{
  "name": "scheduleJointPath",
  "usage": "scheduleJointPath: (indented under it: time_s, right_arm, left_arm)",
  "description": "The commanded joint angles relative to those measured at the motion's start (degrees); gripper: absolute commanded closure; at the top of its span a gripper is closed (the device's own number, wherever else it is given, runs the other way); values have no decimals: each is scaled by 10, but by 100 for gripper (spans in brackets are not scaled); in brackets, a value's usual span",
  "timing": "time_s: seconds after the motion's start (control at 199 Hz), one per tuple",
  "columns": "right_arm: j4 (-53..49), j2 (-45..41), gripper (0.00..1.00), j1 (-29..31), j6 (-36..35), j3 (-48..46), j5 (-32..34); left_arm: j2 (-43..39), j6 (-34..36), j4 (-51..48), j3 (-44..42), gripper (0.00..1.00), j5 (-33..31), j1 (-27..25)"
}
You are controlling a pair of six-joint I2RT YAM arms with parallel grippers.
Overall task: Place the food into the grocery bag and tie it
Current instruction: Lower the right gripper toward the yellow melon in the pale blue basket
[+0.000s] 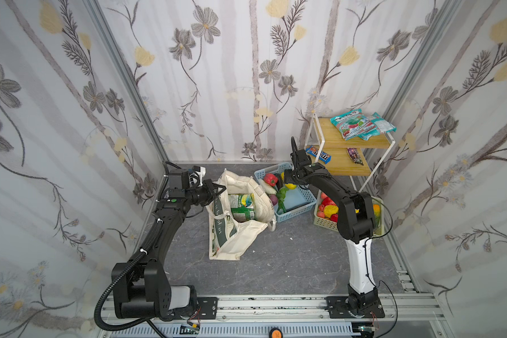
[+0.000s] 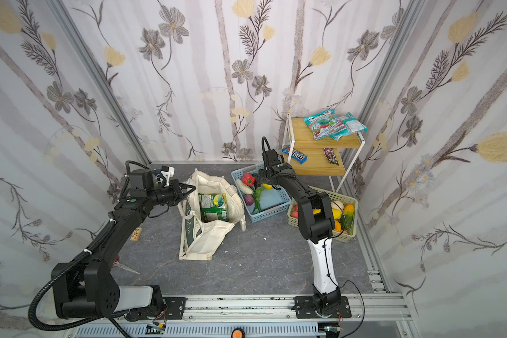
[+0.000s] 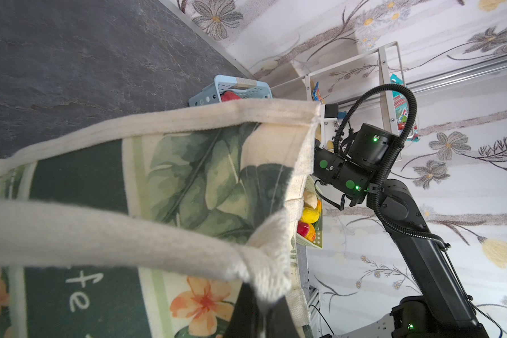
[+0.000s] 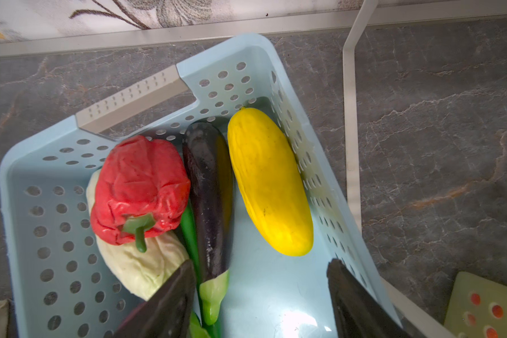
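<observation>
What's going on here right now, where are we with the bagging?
The left gripper is shut on the bag at its top edge, holding its mouth open; a green packet already lies inside. The right gripper is open and empty over the blue basket, near the yellow vegetable. The bag isn't tied.

The grocery bag [image 1: 246,237], a cream canvas tote with a leafy floral print and a dark green lettered band, slumps near the table's middle. Its mouth gapes upward and one cream loop handle [image 3: 100,228] is drawn taut toward ten o'clock. Inside it lies a flat green crinkly snack packet [image 1: 242,206]. The other food sits outside: a red pepper [image 4: 141,187], a pale cabbage [image 4: 138,266], a dark aubergine [image 4: 207,190] and a yellow cucumber-shaped piece [image 4: 268,181] crowd together at the bag's two o'clock, and red, yellow and orange fruits [image 1: 330,209] are heaped at its three o'clock.
</observation>
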Motion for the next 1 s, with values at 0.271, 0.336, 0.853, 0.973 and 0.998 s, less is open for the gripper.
scheduleJointPath:
  time_s: [0.271,0.336,0.853,0.973,0.998]
  right_arm:
    - [-26,53,28,0,-39,66,26]
    - [-29,61,28,1,-42,73,27]
    - [-33,107,27,0,-58,115,22]
    - [-38,114,26,-1,-59,127,17]
    - [-40,115,26,-2,-59,129,15]
  left_arm:
    - [3,1,15,3,100,8,-2]
    - [2,1,15,1,100,7,-2]
    - [0,-2,21,-3,100,4,-6]
    - [1,-2,22,-4,100,4,-8]
    - [1,-2,22,-4,100,4,-8]
